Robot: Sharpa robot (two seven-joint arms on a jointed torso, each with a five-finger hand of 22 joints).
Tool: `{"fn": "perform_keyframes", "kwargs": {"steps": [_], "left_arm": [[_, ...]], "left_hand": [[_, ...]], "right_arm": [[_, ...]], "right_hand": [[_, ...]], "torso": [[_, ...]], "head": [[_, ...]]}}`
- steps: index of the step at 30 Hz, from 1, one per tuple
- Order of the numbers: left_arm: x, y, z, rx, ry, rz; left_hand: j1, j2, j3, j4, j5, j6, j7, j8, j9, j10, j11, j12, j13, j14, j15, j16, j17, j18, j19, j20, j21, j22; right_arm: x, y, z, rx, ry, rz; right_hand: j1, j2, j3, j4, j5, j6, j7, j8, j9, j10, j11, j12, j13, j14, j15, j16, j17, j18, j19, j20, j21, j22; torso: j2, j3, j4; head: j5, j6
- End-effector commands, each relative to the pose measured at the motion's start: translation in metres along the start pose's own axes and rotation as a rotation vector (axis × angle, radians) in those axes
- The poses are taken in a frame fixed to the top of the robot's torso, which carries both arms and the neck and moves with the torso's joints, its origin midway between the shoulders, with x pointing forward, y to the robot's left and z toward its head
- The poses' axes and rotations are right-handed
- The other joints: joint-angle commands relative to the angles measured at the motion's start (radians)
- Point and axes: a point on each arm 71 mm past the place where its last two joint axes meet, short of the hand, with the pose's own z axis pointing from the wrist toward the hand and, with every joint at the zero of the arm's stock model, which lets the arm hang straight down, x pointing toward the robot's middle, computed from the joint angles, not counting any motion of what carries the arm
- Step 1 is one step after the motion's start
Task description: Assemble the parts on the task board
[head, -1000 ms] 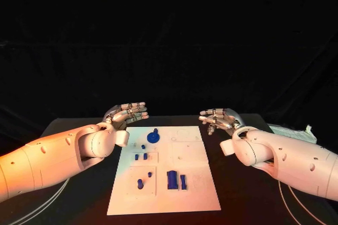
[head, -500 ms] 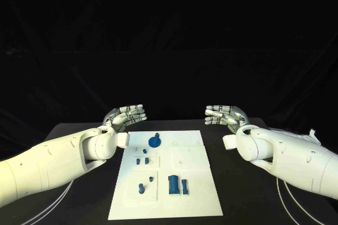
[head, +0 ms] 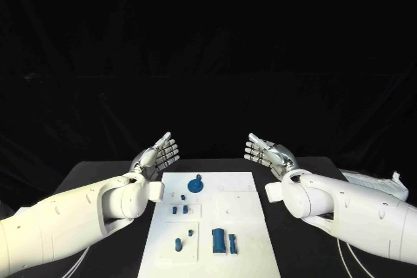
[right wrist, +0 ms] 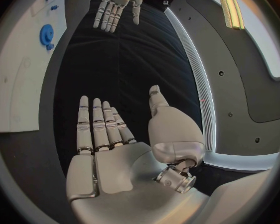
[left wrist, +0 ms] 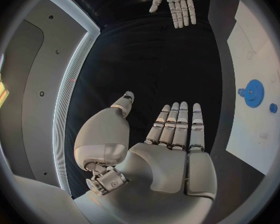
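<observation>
The blue parts are small and sit close together on the board (head: pixel 234 230), so broad fingers coming down on one, I'd guess, could knock its neighbour or shift the plate. The gear (head: pixel 196 184) lies at the far end, small pegs (head: pixel 178 210) mid-board, taller blocks (head: pixel 222 240) nearer. Both hands hover beyond the board's far corners, palms facing each other. The left hand (head: pixel 157 155) and right hand (head: pixel 265 154) hold nothing, fingers straight and side by side, thumbs out.

Dim scene, black surround; white task board (head: pixel 246 230) brightly lit; wrist views fisheye, edges bent
</observation>
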Motion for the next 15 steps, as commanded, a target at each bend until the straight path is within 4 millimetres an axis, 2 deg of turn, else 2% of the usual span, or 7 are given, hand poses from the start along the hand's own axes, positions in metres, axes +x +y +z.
{"fn": "perform_keyframes", "kwargs": {"steps": [1,5,6,8,10,11,15], "left_arm": [[0.011,-0.002,-0.009,0.069,-0.081,0.122],[0.025,-0.002,-0.02,0.098,-0.105,0.167],[0.028,-0.002,-0.022,0.104,-0.11,0.175],[0.034,-0.002,-0.027,0.118,-0.12,0.193],[0.037,-0.002,-0.03,0.126,-0.126,0.203],[0.038,-0.002,-0.031,0.13,-0.128,0.207],[0.041,-0.003,-0.033,0.136,-0.133,0.214]], "left_hand": [[-0.246,0.009,-0.077,0.002,-0.027,-0.183,-0.035,-0.014,-0.007,-0.199,-0.064,-0.011,-0.006,-0.19,-0.032,-0.06,-0.018,-0.035,-0.158,-0.044,-0.018,-0.07],[-0.317,0.009,-0.099,0.002,-0.027,-0.235,-0.107,-0.014,-0.007,-0.256,-0.064,-0.011,-0.006,-0.245,-0.032,-0.06,-0.018,-0.043,-0.203,-0.057,-0.018,-0.089],[-0.335,0.009,-0.104,0.002,-0.027,-0.248,-0.107,-0.014,-0.007,-0.27,-0.064,-0.011,-0.006,-0.259,-0.032,-0.06,-0.018,-0.046,-0.215,-0.06,-0.018,-0.094],[-0.371,0.009,-0.116,0.002,-0.027,-0.275,-0.107,-0.014,-0.007,-0.299,-0.064,-0.011,-0.006,-0.287,-0.032,-0.06,-0.018,-0.046,-0.238,-0.134,-0.018,-0.105],[-0.4,0.009,-0.124,0.002,-0.027,-0.297,-0.107,-0.014,-0.007,-0.323,-0.064,-0.011,-0.006,-0.309,-0.032,-0.06,-0.018,-0.046,-0.255,-0.134,-0.018,-0.113],[-0.414,0.009,-0.129,0.002,-0.027,-0.307,-0.107,-0.014,-0.007,-0.334,-0.064,-0.011,-0.006,-0.32,-0.032,-0.06,-0.018,-0.117,-0.263,-0.134,-0.018,-0.117],[-0.466,0.009,-0.145,0.002,-0.027,-0.345,-0.107,-0.014,-0.007,-0.376,-0.064,-0.011,-0.006,-0.36,-0.032,-0.06,-0.018,-0.117,-0.297,-0.134,-0.018,-0.132]], "right_arm": [[0.005,0.006,-0.012,-0.048,-0.122,-0.005],[0.014,0.008,-0.024,-0.055,-0.148,-0.004],[0.016,0.009,-0.026,-0.056,-0.153,-0.004],[0.019,0.01,-0.031,-0.058,-0.161,-0.004],[0.021,0.01,-0.033,-0.058,-0.165,-0.005],[0.021,0.01,-0.033,-0.058,-0.166,-0.005],[0.021,0.01,-0.033,-0.058,-0.167,-0.005]], "right_hand": [[-0.256,-0.023,0.007,0.079,-0.013,-0.175,-0.1,-0.009,-0.103,-0.207,-0.04,-0.011,-0.013,-0.215,-0.008,-0.023,-0.041,-0.035,-0.188,-0.104,-0.051,-0.072],[-0.328,-0.023,0.007,0.079,-0.013,-0.225,-0.1,-0.009,-0.103,-0.267,-0.04,-0.011,-0.013,-0.276,-0.008,-0.023,-0.053,-0.043,-0.242,-0.104,-0.065,-0.093],[-0.348,-0.023,0.007,0.079,-0.013,-0.238,-0.1,-0.009,-0.103,-0.283,-0.04,-0.011,-0.013,-0.293,-0.008,-0.023,-0.125,-0.115,-0.256,-0.104,-0.068,-0.098],[-0.386,-0.023,0.007,0.079,-0.013,-0.264,-0.1,-0.009,-0.103,-0.313,-0.04,-0.011,-0.013,-0.324,-0.008,-0.023,-0.125,-0.115,-0.284,-0.104,-0.076,-0.109],[-0.416,-0.023,0.007,0.079,-0.013,-0.285,-0.1,-0.009,-0.103,-0.337,-0.04,-0.011,-0.013,-0.349,-0.008,-0.023,-0.125,-0.115,-0.306,-0.104,-0.082,-0.117],[-0.43,-0.023,0.007,0.079,-0.013,-0.294,-0.1,-0.009,-0.103,-0.349,-0.04,-0.011,-0.013,-0.361,-0.008,-0.023,-0.125,-0.115,-0.316,-0.104,-0.153,-0.121],[-0.485,-0.023,0.007,0.079,-0.013,-0.332,-0.1,-0.009,-0.103,-0.393,-0.04,-0.011,-0.013,-0.407,-0.008,-0.023,-0.125,-0.115,-0.356,-0.104,-0.153,-0.137]], "torso": [[-0.001,0.0045,0.0174],[-0.001,0.0045,0.0174],[-0.001,0.0045,0.0174],[-0.001,0.0045,0.0174],[-0.001,0.0045,0.0174],[-0.001,0.0045,0.0174],[-0.001,0.0045,0.0174]], "head": [[-0.004,0.01],[-0.004,0.01],[-0.004,0.01],[-0.004,0.01],[-0.004,0.01],[-0.004,0.01],[-0.004,0.01]]}}
